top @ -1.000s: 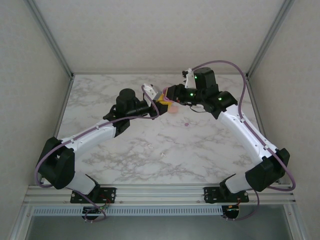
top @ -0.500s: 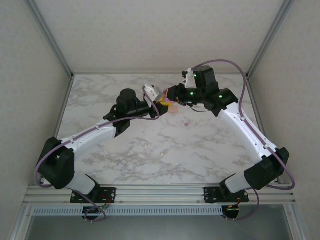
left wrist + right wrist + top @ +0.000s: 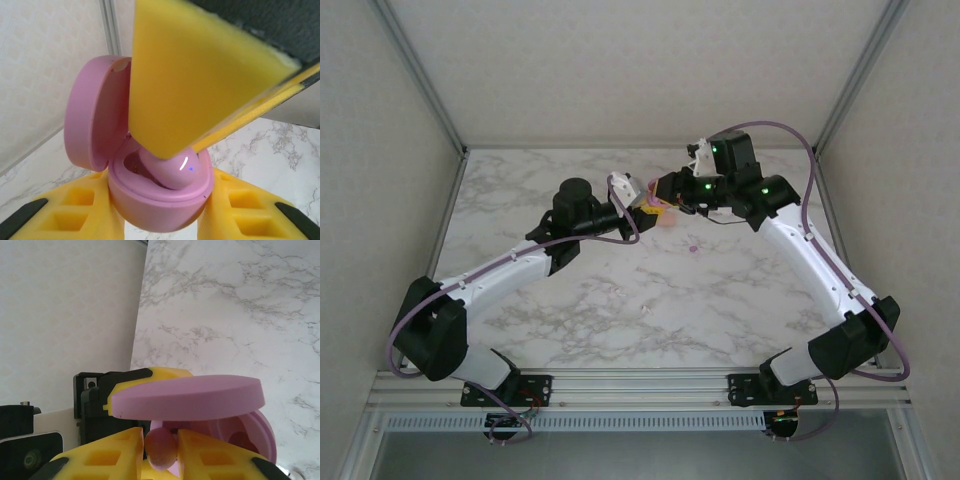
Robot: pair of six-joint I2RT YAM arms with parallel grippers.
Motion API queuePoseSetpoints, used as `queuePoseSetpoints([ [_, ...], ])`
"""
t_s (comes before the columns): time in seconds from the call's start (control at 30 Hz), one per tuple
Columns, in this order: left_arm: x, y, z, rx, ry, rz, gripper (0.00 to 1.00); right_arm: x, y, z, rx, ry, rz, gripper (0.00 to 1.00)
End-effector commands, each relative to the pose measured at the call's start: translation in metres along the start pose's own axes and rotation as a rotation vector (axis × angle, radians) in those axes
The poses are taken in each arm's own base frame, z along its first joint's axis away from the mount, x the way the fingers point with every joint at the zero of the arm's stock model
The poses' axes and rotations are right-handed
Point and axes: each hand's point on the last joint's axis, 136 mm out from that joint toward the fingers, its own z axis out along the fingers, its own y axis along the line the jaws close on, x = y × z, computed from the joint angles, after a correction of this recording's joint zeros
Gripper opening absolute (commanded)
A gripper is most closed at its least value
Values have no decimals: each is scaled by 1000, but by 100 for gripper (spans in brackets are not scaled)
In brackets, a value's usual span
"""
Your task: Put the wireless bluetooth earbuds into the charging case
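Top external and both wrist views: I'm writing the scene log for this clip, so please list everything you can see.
Charging case: one, pink-purple, lid open, gripped between the left hand's fingers above the table.
Held earbud: one, purple, between the right hand's fingers at the case's opening.
Loose purple earbud: one, purple, on the table right of centre.
Whitish speck: one, whitish, mid-table; too faint to identify.
Peach item: one, pale peach, on the table beside the hands; too small to identify.
Table: one, white-grey marble.
Left hand: one, yellow fingers, holding the case.
Right hand: one, yellow fingers, pinching the earbud.
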Motion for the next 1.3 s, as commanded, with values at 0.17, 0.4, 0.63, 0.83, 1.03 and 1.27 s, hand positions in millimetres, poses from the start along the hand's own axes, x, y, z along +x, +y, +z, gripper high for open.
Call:
queuePoseSetpoints([
  [0.17, -54, -5, -11, 6, -140, 25, 22, -5, -15, -2, 79, -46, 25, 29],
  [0.4, -47, 2, -9, -28, -129, 8, 21, -6, -5, -15, 59, -74, 1, 34],
  [0.63, -41, 16, -15, -93, -134, -31, 21, -3, 22, -56, 6, -155, -123, 39],
  [0.83, -38, 32, -28, -169, -156, -90, 21, -18, -49, -105, 324, -363, -102, 38],
  [1.03, -45, 33, -41, -199, -171, -101, 21, -3, -169, -75, 503, -224, 143, 38],
  [1.27, -50, 27, -53, -215, -160, -86, 22, 18, -234, 7, 497, 77, 152, 38],
])
